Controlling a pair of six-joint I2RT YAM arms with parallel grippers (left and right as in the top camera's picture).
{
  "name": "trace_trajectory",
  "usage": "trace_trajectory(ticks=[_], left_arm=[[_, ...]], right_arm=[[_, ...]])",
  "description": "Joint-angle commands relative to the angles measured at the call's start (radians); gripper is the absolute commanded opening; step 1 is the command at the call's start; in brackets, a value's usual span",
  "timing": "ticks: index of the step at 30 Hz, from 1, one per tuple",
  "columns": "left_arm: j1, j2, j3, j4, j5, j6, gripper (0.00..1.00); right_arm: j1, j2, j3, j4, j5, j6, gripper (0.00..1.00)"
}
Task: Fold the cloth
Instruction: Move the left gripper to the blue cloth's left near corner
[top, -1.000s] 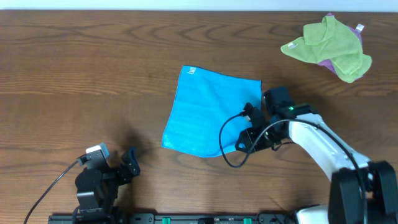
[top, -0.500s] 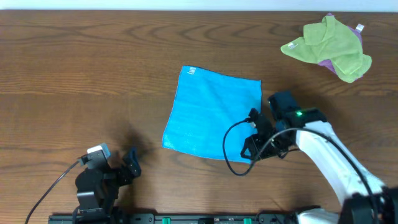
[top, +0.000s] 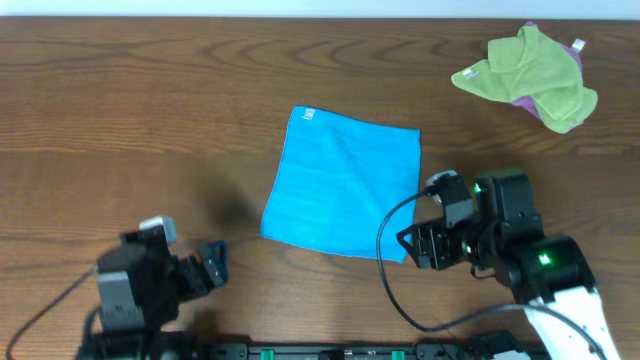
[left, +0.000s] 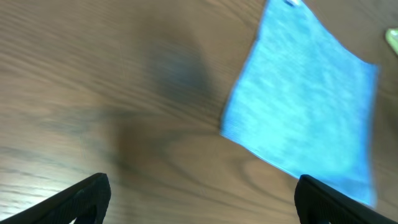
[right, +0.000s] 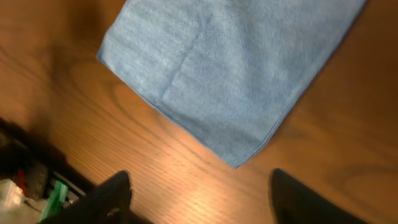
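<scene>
The sky-blue cloth (top: 342, 182) lies flat and unfolded in the middle of the wooden table, its white tag at the far left corner. It also shows in the left wrist view (left: 305, 106) and the right wrist view (right: 230, 68). My right gripper (top: 415, 245) is open and empty just off the cloth's near right corner (right: 235, 163), above the bare table (right: 199, 199). My left gripper (top: 212, 268) is open and empty at the front left, well apart from the cloth; its fingers frame bare wood (left: 199, 199).
A yellow-green cloth (top: 525, 72) lies bunched over a purple cloth (top: 530, 102) at the far right corner. A black cable (top: 390, 240) loops from the right arm across the cloth's near right edge. The arm bases sit along the front edge.
My right arm has drawn back off the cloth toward the front right, uncovering its near right corner. My left arm has shifted slightly left and risen. The cloth's near right corner has come down flat; the rest has not moved.
</scene>
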Motion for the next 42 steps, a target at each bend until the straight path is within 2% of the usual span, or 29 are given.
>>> trace_trajectory(ticks=[1,5,12,15,19,21,24,29,34,42], left_arm=[[0.002,0.167,0.079,-0.015,0.126,0.011,0.96],[0.002,0.368,0.135,-0.011,0.200,0.011,0.96],[0.002,0.615,0.184,0.001,0.291,0.014,0.96],[0.002,0.689,0.192,0.039,0.297,0.007,0.96],[0.002,0.743,0.192,0.071,0.320,-0.080,0.96],[-0.004,0.753,0.192,0.105,0.364,-0.004,0.96],[-0.034,0.753,0.193,0.151,0.296,0.010,0.96],[-0.137,0.772,0.200,0.139,0.083,-0.028,0.96],[-0.255,0.843,0.200,0.140,-0.026,-0.068,0.96],[-0.292,0.996,0.200,0.254,-0.012,-0.116,0.96]], right_arm=[[-0.005,-0.065,-0.044,-0.008,0.013,0.085,0.82],[-0.005,-0.158,-0.097,-0.008,0.017,0.144,0.86],[-0.005,-0.274,-0.159,-0.011,0.041,0.230,0.88],[-0.005,-0.305,-0.193,-0.009,0.047,0.267,0.89],[-0.005,-0.311,-0.213,0.005,0.046,0.292,0.89],[-0.005,-0.311,-0.214,0.012,0.047,0.291,0.90],[-0.005,-0.311,-0.214,0.031,0.047,0.291,0.92],[-0.005,-0.311,-0.218,0.038,0.077,0.291,0.95],[-0.005,-0.311,-0.250,0.055,0.084,0.300,0.96],[-0.005,-0.311,-0.348,0.130,0.083,0.372,0.97]])
